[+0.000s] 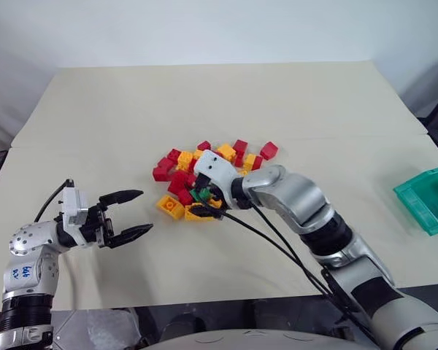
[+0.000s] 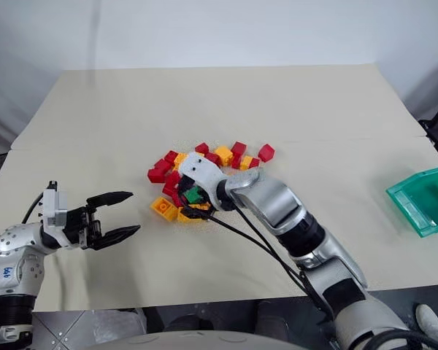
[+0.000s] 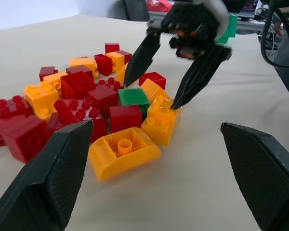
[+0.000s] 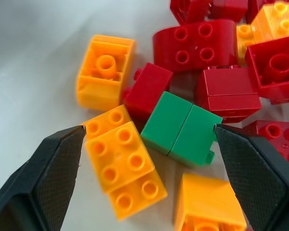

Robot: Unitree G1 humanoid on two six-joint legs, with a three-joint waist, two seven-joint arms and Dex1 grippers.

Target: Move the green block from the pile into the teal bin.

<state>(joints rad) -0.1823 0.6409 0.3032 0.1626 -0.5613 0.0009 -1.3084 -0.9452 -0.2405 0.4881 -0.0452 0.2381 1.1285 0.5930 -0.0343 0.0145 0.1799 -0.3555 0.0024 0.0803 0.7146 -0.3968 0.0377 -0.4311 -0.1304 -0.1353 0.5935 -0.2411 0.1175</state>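
Note:
The green block (image 4: pixel 180 129) lies on its side at the near edge of the pile (image 1: pixel 177 169) of red and yellow-orange bricks, mid-table. My right gripper (image 1: pixel 204 200) is open and tilted down over it, one finger on each side of the block, without closing on it. In the left wrist view one of its fingertips (image 3: pixel 175 103) rests at a yellow brick (image 3: pixel 160 122) next to the green block (image 3: pixel 133 96). My left gripper (image 1: pixel 146 211) hangs open and empty to the left of the pile, pointing at it. The teal bin (image 1: pixel 427 197) stands at the table's far right.
The beige table (image 1: pixel 204 95) carries the pile at its middle. An upturned yellow-orange brick (image 3: pixel 123 150) lies on the pile's near side, towards my left gripper. Black cables (image 1: pixel 277 244) run from my right wrist back along the arm above the tabletop.

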